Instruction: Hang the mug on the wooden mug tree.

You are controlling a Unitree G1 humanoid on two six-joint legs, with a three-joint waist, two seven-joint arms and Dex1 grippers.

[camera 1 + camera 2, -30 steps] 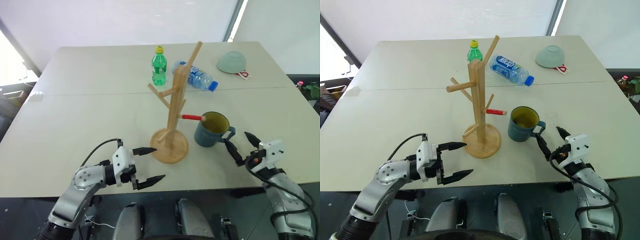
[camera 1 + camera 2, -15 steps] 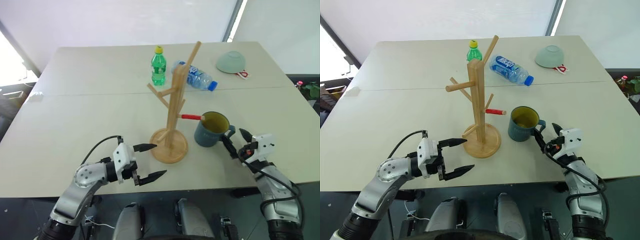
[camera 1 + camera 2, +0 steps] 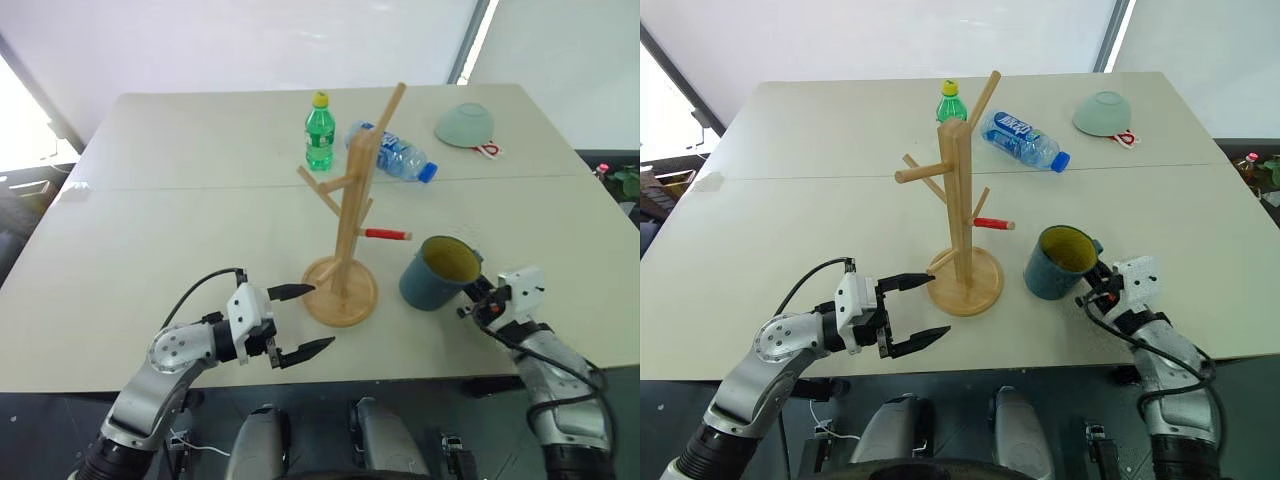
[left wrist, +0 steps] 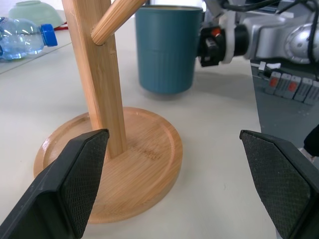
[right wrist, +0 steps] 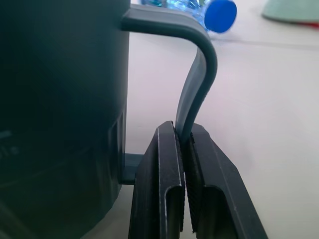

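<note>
The blue-teal mug [image 3: 436,274] with its olive inside stands tilted just right of the wooden mug tree [image 3: 350,215], mouth leaning toward my right gripper [image 3: 472,301]. That gripper is shut on the mug's loop handle [image 5: 197,84], both fingers clamped on the lower part of the loop. The red-tipped peg [image 3: 388,234] points at the mug's rim. My left gripper [image 3: 318,317] hovers open and empty by the front left of the tree's disc base [image 4: 129,164], aimed across at the post [image 4: 94,74] and the mug [image 4: 167,47].
At the back of the table a green bottle [image 3: 318,132] stands upright, a clear water bottle [image 3: 396,153] lies on its side, and a pale green upturned bowl [image 3: 464,123] sits at the far right. The table's front edge [image 3: 380,373] runs just under both grippers.
My right gripper went from wide open around the handle to shut on it, and the mug tilted and shifted slightly right. The left arm stayed where it was.
</note>
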